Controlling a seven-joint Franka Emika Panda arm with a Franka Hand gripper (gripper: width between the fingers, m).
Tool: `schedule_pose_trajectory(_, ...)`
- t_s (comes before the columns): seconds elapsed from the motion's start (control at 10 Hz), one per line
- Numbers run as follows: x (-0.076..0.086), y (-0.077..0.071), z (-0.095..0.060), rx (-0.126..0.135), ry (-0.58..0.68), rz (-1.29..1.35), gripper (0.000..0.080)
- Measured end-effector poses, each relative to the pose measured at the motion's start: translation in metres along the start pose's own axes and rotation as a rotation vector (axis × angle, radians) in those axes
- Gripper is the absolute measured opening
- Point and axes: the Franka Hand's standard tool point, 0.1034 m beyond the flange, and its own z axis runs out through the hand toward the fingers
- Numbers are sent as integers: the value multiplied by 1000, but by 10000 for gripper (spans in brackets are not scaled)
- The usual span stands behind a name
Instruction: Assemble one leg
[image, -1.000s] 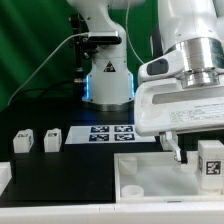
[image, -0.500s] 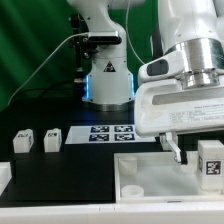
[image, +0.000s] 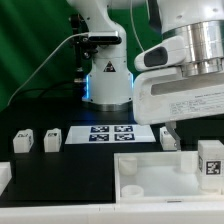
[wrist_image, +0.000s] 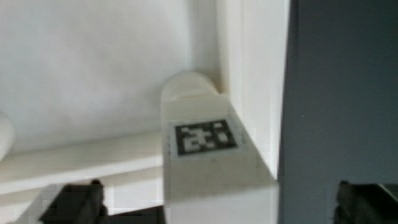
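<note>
My gripper (image: 168, 131) hangs over the front right corner of the large white tray-like piece (image: 160, 190). In the wrist view the gripper (wrist_image: 222, 205) is open. Its dark fingers (wrist_image: 75, 202) stand wide apart on either side of a white leg (wrist_image: 217, 150) with a square tag, and do not touch it. That leg stands against the tray piece's raised edge. In the exterior view it shows at the right edge, under the hand. Two more legs (image: 23, 141) (image: 52, 139) stand at the exterior view's left. Another leg (image: 210, 158) stands behind the tray piece.
The marker board (image: 108, 133) lies flat behind the tray piece, in front of the robot's base (image: 108, 88). The tray piece has a round hole (image: 131, 189) near its front left corner. A small white part (image: 3, 177) lies at the left edge.
The arm has kept its height and the fingers still sit above the tray piece's front right corner. The legs at the left and right have not moved.
</note>
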Motion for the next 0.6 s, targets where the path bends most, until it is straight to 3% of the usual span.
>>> schedule_pose_trajectory(0.1,-4,1,2,-6,-119,-4,649)
schedule_pose_trajectory(0.2,4,1,0,-20,-193,-12,649)
schedule_pose_trajectory(0.3,21,1,3,-33,-111,-26,649)
schedule_pose_trajectory(0.6,17,1,13,-59,-101,-21,649)
